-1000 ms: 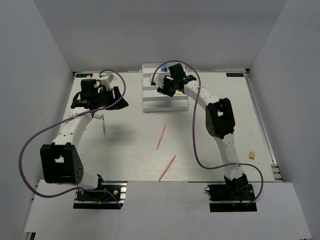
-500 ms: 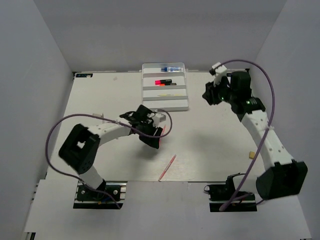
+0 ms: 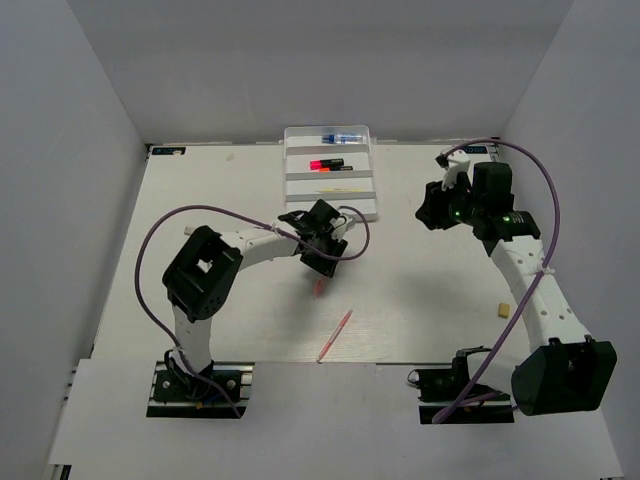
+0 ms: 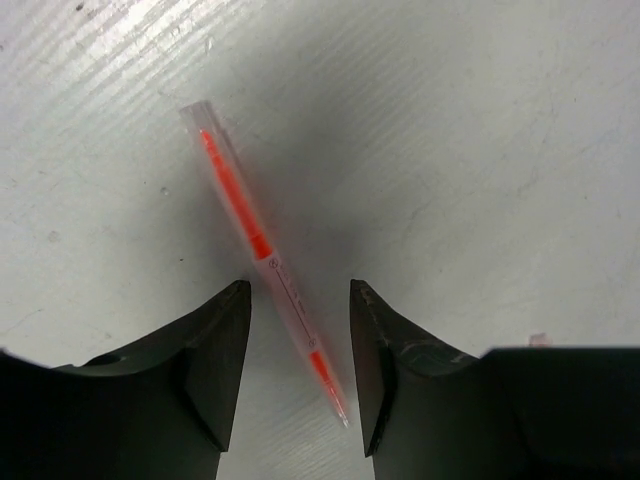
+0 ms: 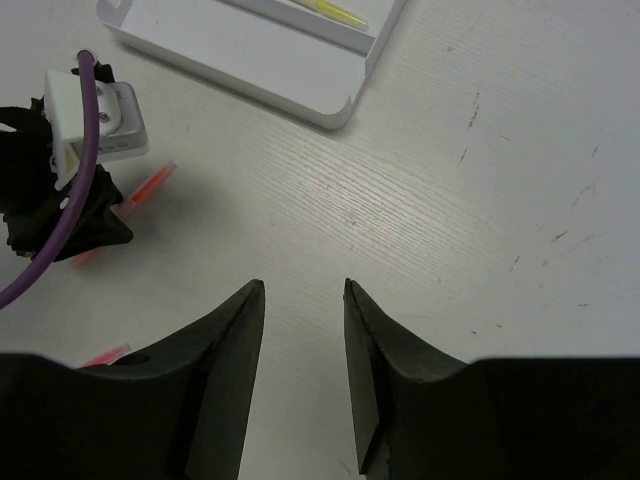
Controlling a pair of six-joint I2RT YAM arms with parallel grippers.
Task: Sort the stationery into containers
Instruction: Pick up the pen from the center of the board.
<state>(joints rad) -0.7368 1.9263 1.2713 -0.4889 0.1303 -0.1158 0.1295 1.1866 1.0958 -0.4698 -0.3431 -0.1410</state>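
Observation:
My left gripper is open and low over a thin pink-orange stick lying on the table. In the left wrist view the stick lies slanted between the two spread fingers, touching neither. The second stick lies nearer the front edge. The white tray at the back holds the blue-capped bottle, a pink-and-black marker and a thin pale pen. The tan eraser lies at the right. My right gripper is open and empty, right of the tray.
In the right wrist view the tray corner is at the top and the left gripper's body and purple cable are at the left. White walls enclose the table on three sides.
My left arm has swung from the left to the middle and come down over the stick. My right arm has drawn back from the tray to the right.

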